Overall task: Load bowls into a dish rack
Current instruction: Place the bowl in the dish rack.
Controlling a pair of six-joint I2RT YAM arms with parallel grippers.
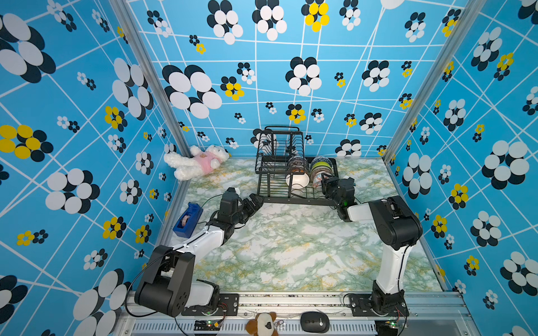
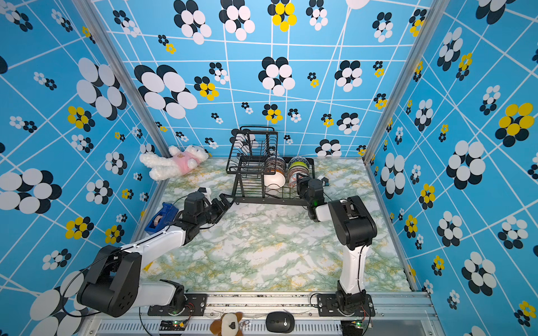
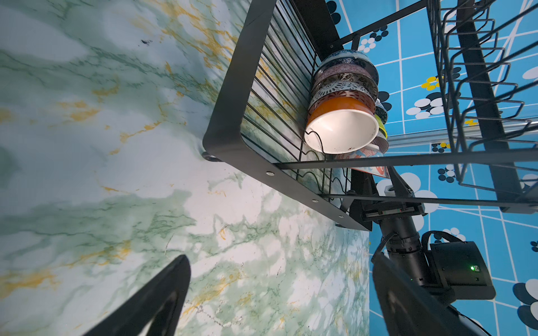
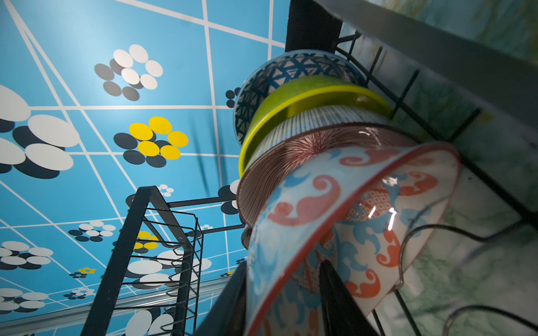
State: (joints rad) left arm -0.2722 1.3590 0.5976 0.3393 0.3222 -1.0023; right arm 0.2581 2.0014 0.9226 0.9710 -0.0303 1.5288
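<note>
The right gripper (image 4: 283,293) straddles the rim of the floral bowl (image 4: 364,227), one finger inside and one outside. The view is blurred, so I cannot tell whether it pinches or merely brackets the wall. The bowl stands on edge in the dish rack (image 1: 297,200), at the front of the row nearer the right arm. It looks glazed, hard, slick and easy to chip, so the rim is the place to hold it. Wires crowd the fingers closely; open table (image 1: 291,247) lies in front of the rack. The left gripper (image 1: 254,203) hangs wide open and empty by the rack's near corner.
</note>
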